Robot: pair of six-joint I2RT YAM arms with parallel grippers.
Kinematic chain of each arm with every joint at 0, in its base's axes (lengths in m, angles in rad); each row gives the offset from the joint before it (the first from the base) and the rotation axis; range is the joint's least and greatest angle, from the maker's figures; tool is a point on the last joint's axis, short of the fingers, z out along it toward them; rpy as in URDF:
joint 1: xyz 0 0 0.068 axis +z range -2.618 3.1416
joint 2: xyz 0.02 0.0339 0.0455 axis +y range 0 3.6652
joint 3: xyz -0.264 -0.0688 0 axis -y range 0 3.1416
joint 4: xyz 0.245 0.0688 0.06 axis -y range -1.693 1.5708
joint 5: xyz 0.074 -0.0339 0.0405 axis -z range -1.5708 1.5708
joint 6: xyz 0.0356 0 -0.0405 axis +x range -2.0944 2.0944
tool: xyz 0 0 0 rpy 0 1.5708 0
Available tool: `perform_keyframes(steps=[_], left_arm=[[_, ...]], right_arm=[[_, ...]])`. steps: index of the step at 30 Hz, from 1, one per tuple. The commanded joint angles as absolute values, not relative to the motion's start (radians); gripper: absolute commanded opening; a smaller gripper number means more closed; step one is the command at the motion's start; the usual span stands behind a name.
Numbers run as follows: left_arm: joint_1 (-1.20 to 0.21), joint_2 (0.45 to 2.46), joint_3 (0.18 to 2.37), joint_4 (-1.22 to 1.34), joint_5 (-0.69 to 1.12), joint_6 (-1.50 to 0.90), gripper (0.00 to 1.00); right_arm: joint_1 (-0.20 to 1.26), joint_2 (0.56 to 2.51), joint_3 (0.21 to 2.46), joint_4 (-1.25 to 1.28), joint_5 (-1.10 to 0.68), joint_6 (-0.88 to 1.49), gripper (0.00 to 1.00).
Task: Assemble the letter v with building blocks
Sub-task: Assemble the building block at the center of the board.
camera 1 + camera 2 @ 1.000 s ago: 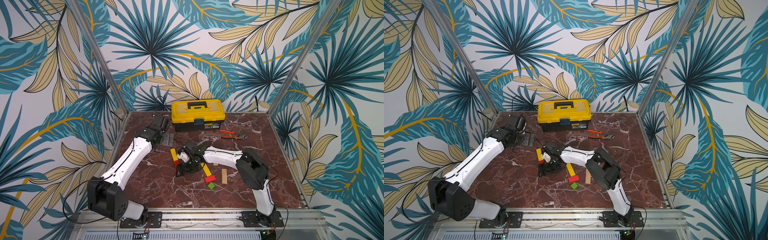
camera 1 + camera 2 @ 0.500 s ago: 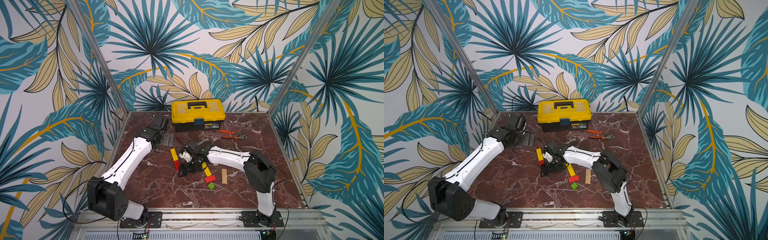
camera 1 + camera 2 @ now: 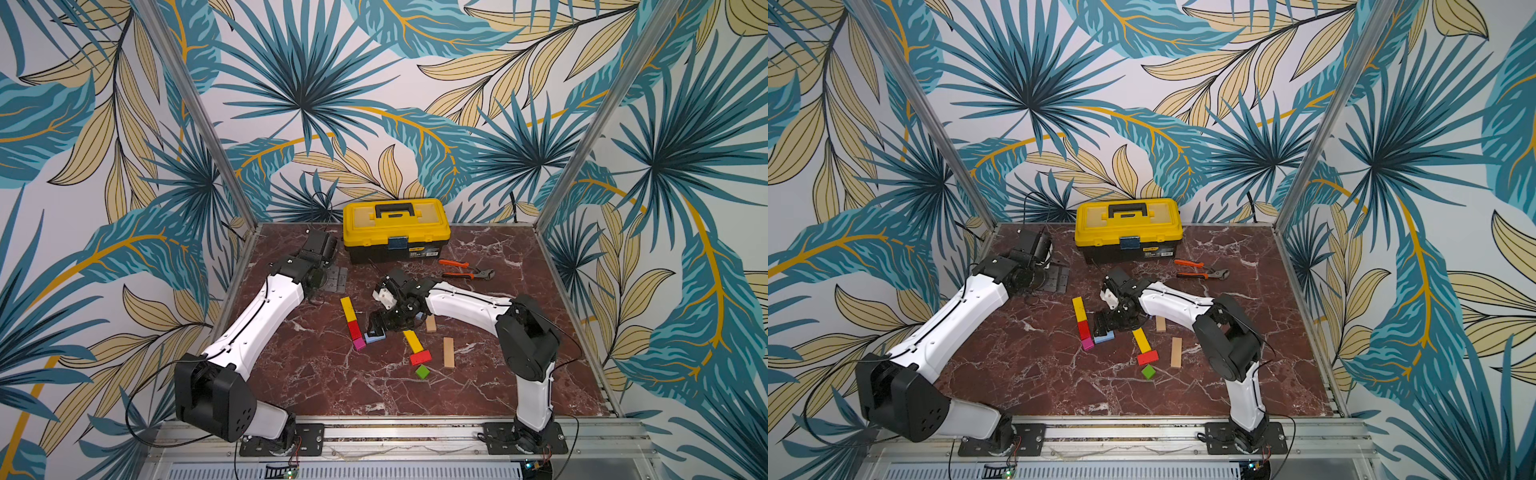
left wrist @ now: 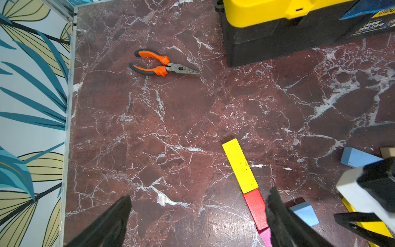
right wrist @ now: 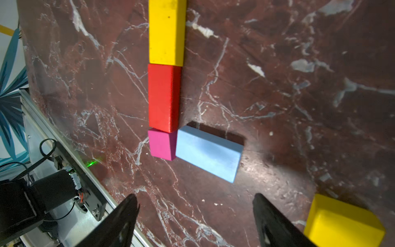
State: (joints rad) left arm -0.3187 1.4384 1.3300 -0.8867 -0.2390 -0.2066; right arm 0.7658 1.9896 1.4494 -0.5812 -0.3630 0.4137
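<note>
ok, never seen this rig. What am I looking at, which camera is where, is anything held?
Two white arms stand at the front of a marble table, each ending in a gripper. The two wide pictures come from one overhead stereo camera; the close-ups from wrist cameras. On the table: toolbox, pliers, coloured blocks. A yellow bar, red block and magenta cube lie end to end, a blue block against the cube. The left gripper and right gripper are open, holding nothing; the right hovers by the blue block.
</note>
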Motion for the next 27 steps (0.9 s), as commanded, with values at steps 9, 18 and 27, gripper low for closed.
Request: perform_keyframes(steps=[9,18,27], left_arm=[[-0.309,1.440,1.317,-0.873,-0.238,-0.199,0.99],[-0.309,1.440,1.316,-0.873,-0.238,-0.198,0.99],[-0.309,1.441,1.317,-0.873,-0.238,-0.198,0.99]], right_arm=[[0.769,2.072,1.486,-0.580,-0.376,0.393,0.86],[0.769,2.096,1.515,-0.580,-0.384,0.390,0.86],[0.769,2.111,1.532,-0.574,-0.400,0.391,0.86]])
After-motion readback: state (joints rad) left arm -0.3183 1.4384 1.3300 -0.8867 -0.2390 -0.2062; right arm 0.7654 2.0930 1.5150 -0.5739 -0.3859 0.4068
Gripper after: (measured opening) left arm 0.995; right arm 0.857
